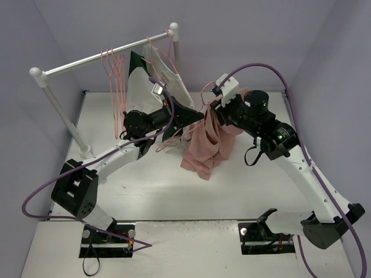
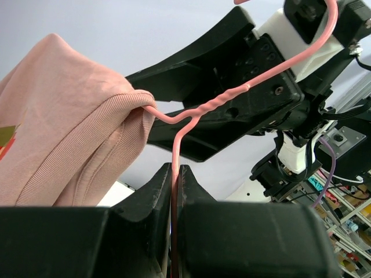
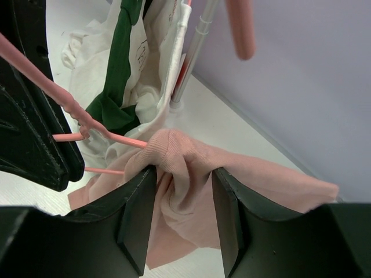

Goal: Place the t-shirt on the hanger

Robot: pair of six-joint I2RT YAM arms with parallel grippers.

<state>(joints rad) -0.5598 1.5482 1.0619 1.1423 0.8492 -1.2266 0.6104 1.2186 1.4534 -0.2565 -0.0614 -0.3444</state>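
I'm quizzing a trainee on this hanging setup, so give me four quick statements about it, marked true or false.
1. The left pincer is shut on the wire of the hanger. True.
2. The t-shirt is green. False: it is pink.
3. Pink cloth sits between the parted fingers of the right pincer. True.
4. The rack rail is bare. False: spare pink hangers and a white and green garment hang from it.
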